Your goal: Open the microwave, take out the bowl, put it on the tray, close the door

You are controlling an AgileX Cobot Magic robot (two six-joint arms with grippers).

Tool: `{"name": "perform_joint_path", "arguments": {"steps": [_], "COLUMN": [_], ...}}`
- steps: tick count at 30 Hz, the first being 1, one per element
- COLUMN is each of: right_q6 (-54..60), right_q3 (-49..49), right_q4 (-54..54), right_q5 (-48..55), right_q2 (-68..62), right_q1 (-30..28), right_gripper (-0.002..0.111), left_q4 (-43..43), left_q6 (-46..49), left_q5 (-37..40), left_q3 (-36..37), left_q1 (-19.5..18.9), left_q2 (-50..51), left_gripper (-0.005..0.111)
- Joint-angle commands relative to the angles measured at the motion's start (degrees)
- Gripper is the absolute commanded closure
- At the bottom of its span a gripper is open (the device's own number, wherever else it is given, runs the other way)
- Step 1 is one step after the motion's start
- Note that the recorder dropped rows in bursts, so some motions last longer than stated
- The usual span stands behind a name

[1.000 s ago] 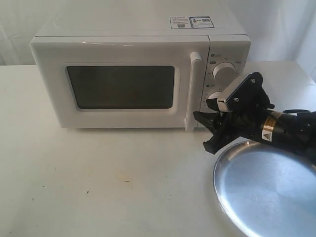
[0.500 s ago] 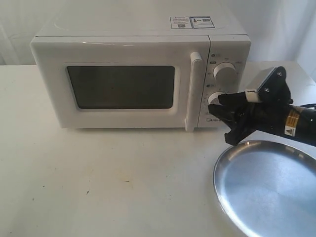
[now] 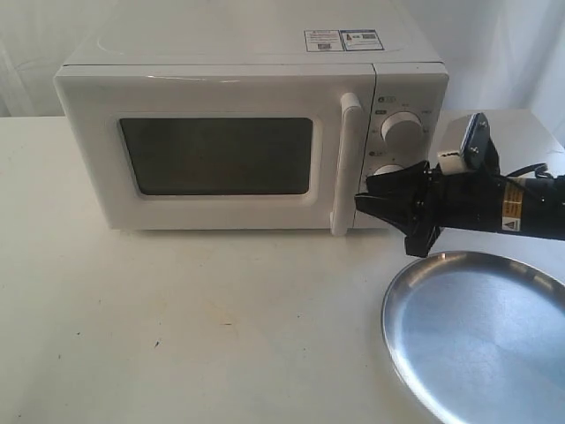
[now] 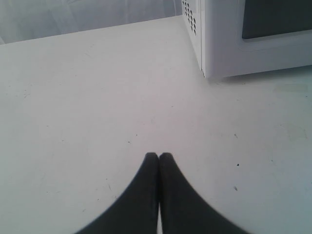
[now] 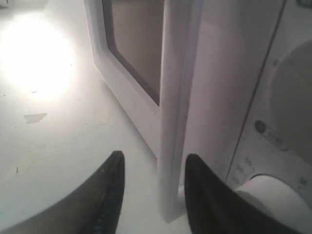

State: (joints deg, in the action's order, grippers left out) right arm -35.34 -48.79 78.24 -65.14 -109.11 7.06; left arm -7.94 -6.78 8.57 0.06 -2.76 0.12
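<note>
The white microwave (image 3: 221, 88) stands at the back of the table with its door (image 3: 221, 208) shut and the window dark. The bowl is hidden. The silver tray (image 3: 481, 340) lies at the front right. My right gripper (image 3: 386, 223) is open and level beside the lower end of the white bar handle (image 3: 347, 163). In the right wrist view the handle (image 5: 175, 97) stands between and just beyond the open gripper (image 5: 155, 157) fingertips, apart from them. My left gripper (image 4: 159, 156) is shut on nothing, above bare table near the microwave's (image 4: 224, 39) side corner.
Two round white dials (image 3: 402, 128) sit right of the handle; the lower dial (image 5: 273, 195) is close beside one right finger. The right arm hangs just over the tray's far rim. A white curtain backs the table.
The right gripper rolled its wrist, drew back right, then came left again to the handle's lower end. The microwave and tray have not moved.
</note>
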Motion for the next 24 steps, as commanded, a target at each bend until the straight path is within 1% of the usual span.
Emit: {"name": "perform_joint_path", "arguments": {"steps": [1, 5, 9, 11, 15, 17, 19, 22, 24], "right_q6": [0.61, 0.10, -3.66, -3.93, -3.82, -4.46, -5.94, -7.44, -8.45], "right_q3": [-1.98, -4.11, -6.89, -7.82, -10.13, -10.96, -11.07, -11.07, -10.19], "right_q4": [-0.58, -0.48, 1.35, 1.68, 2.17, 3.73, 4.83, 6.29, 6.55], "right_q5": [-0.08, -0.08, -1.36, -1.36, -1.13, -1.13, -1.13, -4.83, -4.83], "right_q2": [-0.40, -1.62, -4.49, -5.49, -6.52, -6.52, -6.28, -4.46, -2.52], "right_q1": [-0.28, -0.28, 0.34, 1.35, 5.61, 6.88, 6.92, 5.69, 5.44], "right_gripper": [0.070, 0.070, 0.070, 0.070, 0.070, 0.073, 0.074, 0.074, 0.074], "left_q4": [0.21, 0.21, 0.21, 0.21, 0.21, 0.21, 0.21, 0.21, 0.21], "left_q6": [-0.37, -0.37, -0.37, -0.37, -0.37, -0.37, -0.37, -0.37, -0.37], "left_q5": [-0.03, -0.03, -0.03, -0.03, -0.03, -0.03, -0.03, -0.03, -0.03], "left_q3": [-0.06, -0.06, -0.06, -0.06, -0.06, -0.06, -0.06, -0.06, -0.06], "left_q1": [0.05, 0.05, 0.05, 0.05, 0.05, 0.05, 0.05, 0.05, 0.05], "left_q2": [-0.12, -0.12, -0.12, -0.12, -0.12, -0.12, -0.12, -0.12, -0.12], "left_gripper": [0.107, 0.107, 0.107, 0.107, 0.107, 0.107, 0.107, 0.107, 0.107]}}
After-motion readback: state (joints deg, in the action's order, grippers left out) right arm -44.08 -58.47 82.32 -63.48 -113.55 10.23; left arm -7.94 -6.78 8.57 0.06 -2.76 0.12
